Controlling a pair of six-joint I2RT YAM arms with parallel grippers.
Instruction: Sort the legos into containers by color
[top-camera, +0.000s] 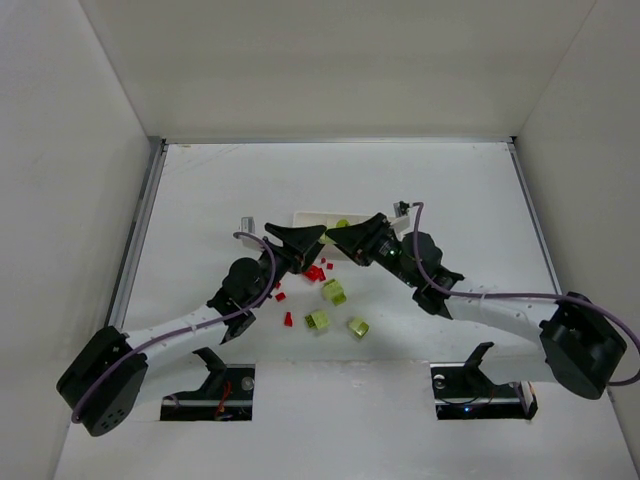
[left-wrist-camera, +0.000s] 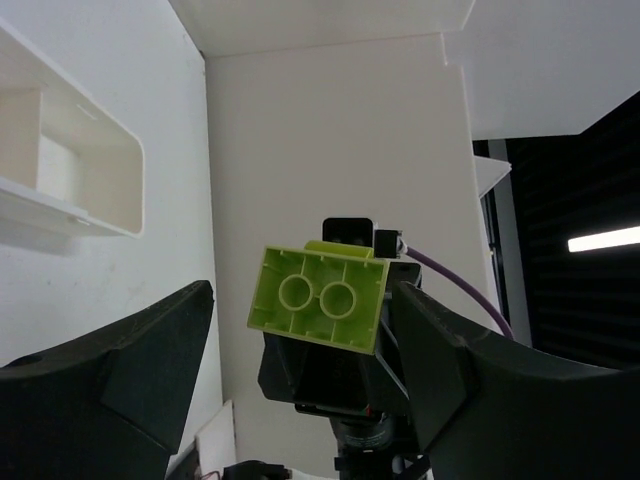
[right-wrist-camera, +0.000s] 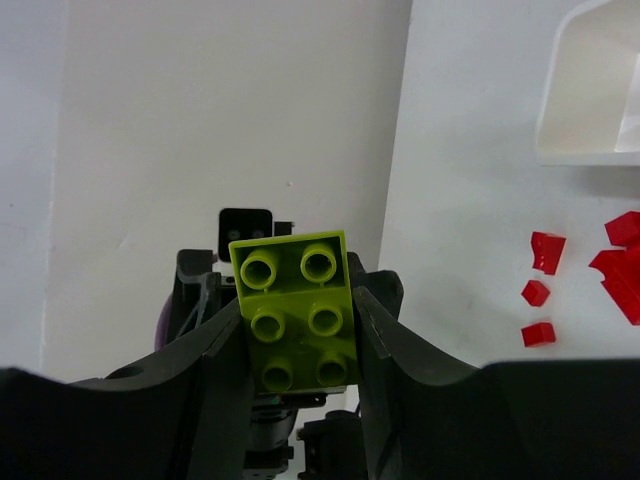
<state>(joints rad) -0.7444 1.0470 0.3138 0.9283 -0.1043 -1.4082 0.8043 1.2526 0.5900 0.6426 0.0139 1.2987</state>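
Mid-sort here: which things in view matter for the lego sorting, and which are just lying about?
Job:
- held lime brick
- loose lime blocks on the table
- red pieces
- white tray

Lying about:
- nothing that I can see

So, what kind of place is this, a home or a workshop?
Probably a robot lab test cell: plain white walls box in a white table, the left arm and right arm are bolted at its near edge, and red legos, lime legos and a white tray lie on it.
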